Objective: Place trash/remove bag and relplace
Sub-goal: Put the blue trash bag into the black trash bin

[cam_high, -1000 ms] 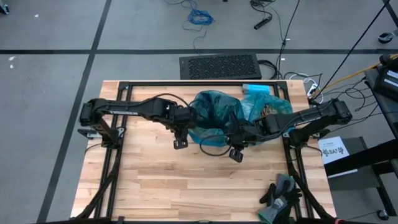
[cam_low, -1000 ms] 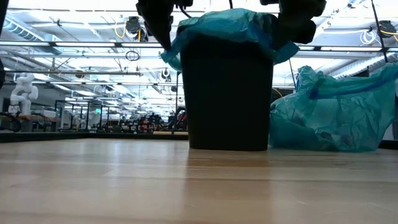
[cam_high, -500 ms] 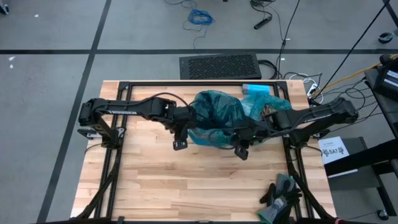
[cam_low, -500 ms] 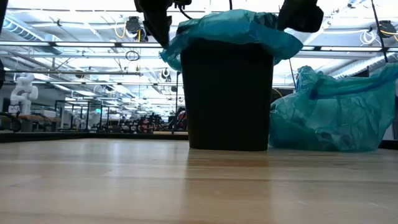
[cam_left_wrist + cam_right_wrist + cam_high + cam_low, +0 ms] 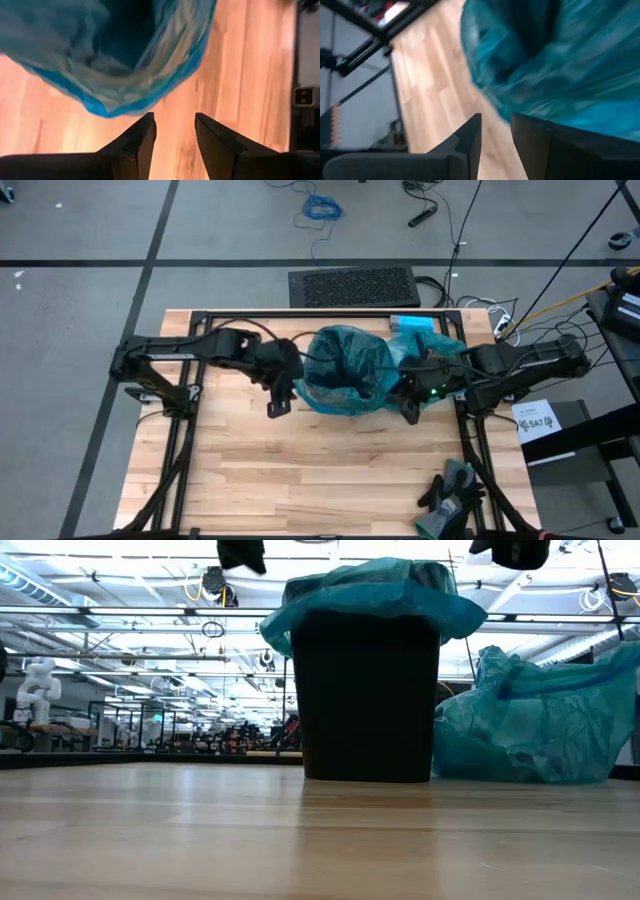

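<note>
Bag (image 5: 345,370) is draped over the bin (image 5: 366,700) rim as lining, flanked by left gripper (image 5: 173,131) and right gripper (image 5: 496,131), jaws parted, empty.

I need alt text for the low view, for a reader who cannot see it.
A black trash bin stands on the wooden table, lined with a teal bag folded over its rim. A second, filled teal bag lies beside it, and two dark grippers hang above at the top edge.

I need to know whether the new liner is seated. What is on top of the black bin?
A teal bag lines the black bin, its edge folded out over the rim all round. The bin's inside is hidden in the low view; from above only bag shows.
</note>
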Robot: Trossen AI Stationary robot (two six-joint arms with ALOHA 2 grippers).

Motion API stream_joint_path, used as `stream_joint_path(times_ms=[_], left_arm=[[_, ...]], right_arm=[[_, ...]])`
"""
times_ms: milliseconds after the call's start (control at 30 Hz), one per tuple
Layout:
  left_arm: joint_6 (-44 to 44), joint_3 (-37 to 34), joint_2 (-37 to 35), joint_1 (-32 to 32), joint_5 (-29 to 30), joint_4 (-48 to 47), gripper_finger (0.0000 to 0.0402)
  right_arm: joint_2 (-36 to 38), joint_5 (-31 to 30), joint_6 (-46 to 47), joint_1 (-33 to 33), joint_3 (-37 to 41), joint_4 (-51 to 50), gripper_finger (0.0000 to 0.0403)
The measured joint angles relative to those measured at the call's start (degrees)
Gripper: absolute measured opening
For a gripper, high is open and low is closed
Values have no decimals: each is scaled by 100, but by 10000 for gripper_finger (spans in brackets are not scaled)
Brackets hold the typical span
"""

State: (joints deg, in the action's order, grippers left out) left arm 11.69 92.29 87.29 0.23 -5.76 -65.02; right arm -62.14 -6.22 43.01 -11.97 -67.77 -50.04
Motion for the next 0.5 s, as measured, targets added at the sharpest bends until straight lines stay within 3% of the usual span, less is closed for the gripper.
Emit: stream_joint_path(times_ms=[100,300,400,500], left_arm=[[-176,0,-206,0,39,269,142],[-622,0,-520,270,1003,692,141],[-826,0,-573,700,1094,821,141],[-1246,0,-569,1296,680,933,141]], right_arm=[[71,-584,-156,58,0,-2,98],[45,-1562,-186,627,0,-223,98],[38,-1603,-197,1084,0,-226,98],[40,-1312,-360,1601,0,-141,98]])
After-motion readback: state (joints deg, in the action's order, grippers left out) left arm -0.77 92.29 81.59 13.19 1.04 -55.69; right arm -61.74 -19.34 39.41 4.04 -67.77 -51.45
